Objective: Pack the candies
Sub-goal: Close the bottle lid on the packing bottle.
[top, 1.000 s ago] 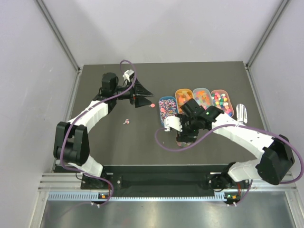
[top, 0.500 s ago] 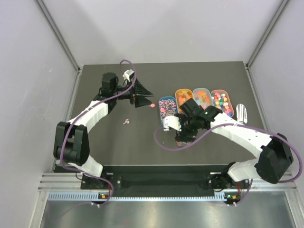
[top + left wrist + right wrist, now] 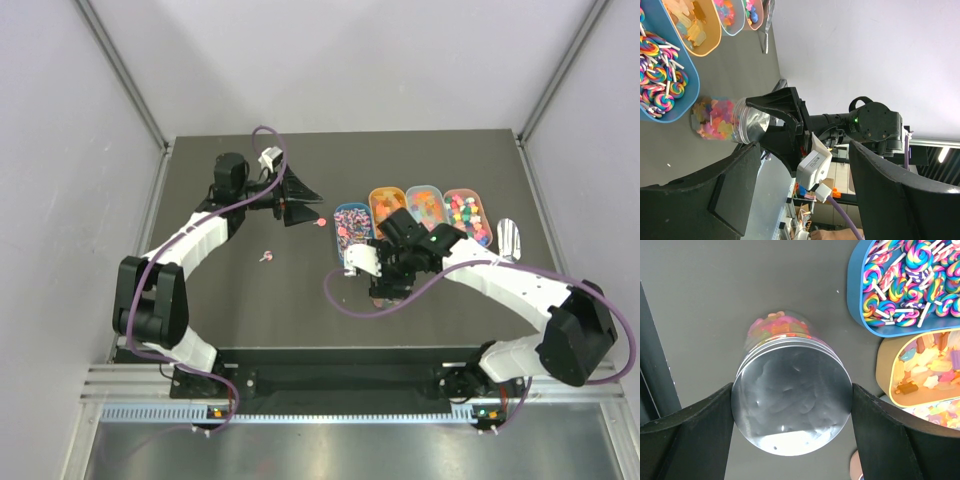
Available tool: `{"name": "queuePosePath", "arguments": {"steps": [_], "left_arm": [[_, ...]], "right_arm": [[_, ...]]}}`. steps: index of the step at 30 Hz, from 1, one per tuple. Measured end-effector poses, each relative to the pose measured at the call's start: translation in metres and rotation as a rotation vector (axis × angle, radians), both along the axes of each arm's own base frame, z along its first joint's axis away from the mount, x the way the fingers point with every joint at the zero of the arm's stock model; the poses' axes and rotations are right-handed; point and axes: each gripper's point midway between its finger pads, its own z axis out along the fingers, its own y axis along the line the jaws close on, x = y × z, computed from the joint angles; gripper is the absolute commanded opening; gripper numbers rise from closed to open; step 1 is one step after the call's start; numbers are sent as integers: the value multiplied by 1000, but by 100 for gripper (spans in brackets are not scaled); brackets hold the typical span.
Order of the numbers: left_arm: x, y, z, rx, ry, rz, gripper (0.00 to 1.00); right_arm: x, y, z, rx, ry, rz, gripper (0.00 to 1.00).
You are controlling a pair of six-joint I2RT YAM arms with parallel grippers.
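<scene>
A clear jar (image 3: 732, 125) with a silver lid (image 3: 792, 402) stands on the dark table, with mixed candies (image 3: 775, 325) inside it. My right gripper (image 3: 792, 405) reaches down over the jar, and its two black fingers press on opposite sides of the lid. In the top view this gripper (image 3: 388, 280) hides the jar. Far off at the back left, my left gripper (image 3: 303, 200) is open and holds nothing. It faces the right arm in the left wrist view (image 3: 804, 147).
Several oval trays sit behind the jar: a blue one (image 3: 352, 228) with lollipops, an orange one (image 3: 385, 203) with gummies, and two more (image 3: 465, 215) to the right. A scoop (image 3: 509, 238) lies at the far right. Two loose sweets (image 3: 265, 257) (image 3: 321, 221) lie on the table.
The right wrist has shifted slightly away from the near edge, still on the jar. The left arm has not moved.
</scene>
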Motion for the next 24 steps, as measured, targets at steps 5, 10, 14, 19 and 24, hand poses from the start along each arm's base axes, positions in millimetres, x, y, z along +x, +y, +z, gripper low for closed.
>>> {"name": "queuePosePath", "arguments": {"steps": [5,10,14,19,24], "left_arm": [[0,0,0,0,1,0,76],[0,0,-1,0,1,0,76],[0,0,-1,0,6,0,76],[-1,0,-2,1,8,1,76],[-1,0,-2,0,9,0,76]], "right_arm": [[0,0,0,3,-2,-1,85],[-1,-2,-3,-2,-3,-6,100],[1,-12,-10,-29,-1,-27,100],[1,-14,-10,-34,-1,-34,100],[1,-16,-9,-38,3,-37,100]]}}
